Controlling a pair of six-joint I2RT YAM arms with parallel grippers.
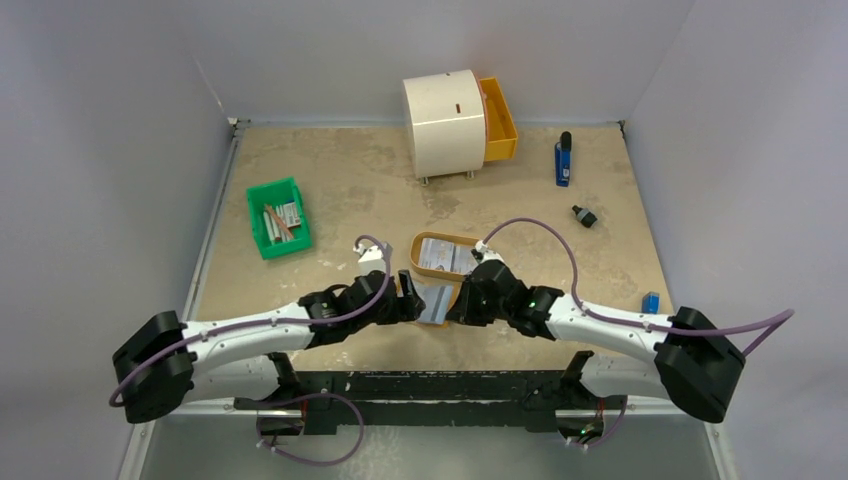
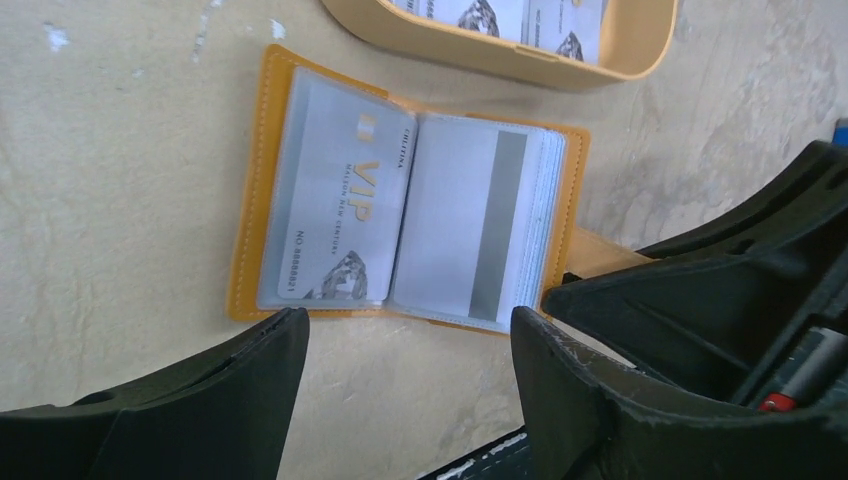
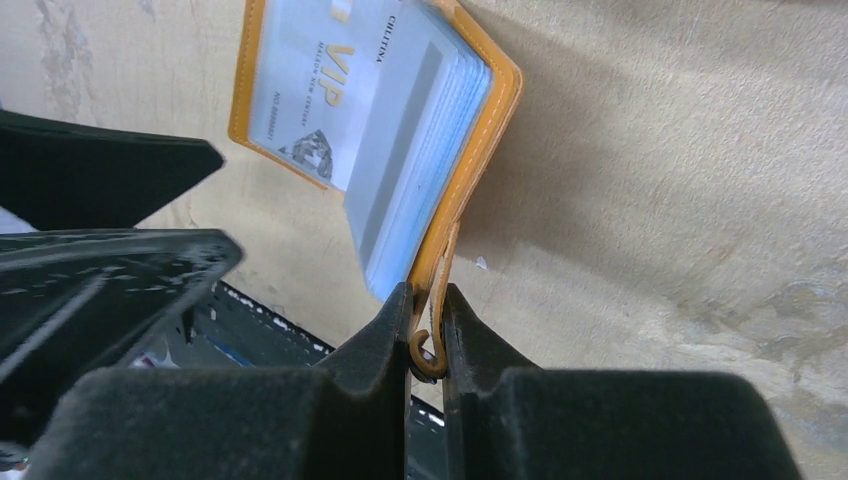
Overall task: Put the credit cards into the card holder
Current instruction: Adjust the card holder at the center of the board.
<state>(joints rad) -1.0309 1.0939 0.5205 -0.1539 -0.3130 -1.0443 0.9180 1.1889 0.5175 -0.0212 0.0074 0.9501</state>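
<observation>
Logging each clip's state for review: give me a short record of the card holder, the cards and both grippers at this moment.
card holder: open beside the tray, sleeves facing up
cards in holder: a VIP card in one sleeve; a striped card back in the facing one
loose cards: at least two, in the tray
left gripper: open, empty, over the holder's near edge
right gripper: shut on the holder's strap

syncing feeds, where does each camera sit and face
Top external: above and behind, looking down on the table; left arm and right arm show.
Left wrist: on the left arm, facing down at the open card holder; its open left hand shows.
Right wrist: on the right arm, facing its right hand, shut on the holder's flap.
Shared: both wrists see the VIP card.
</observation>
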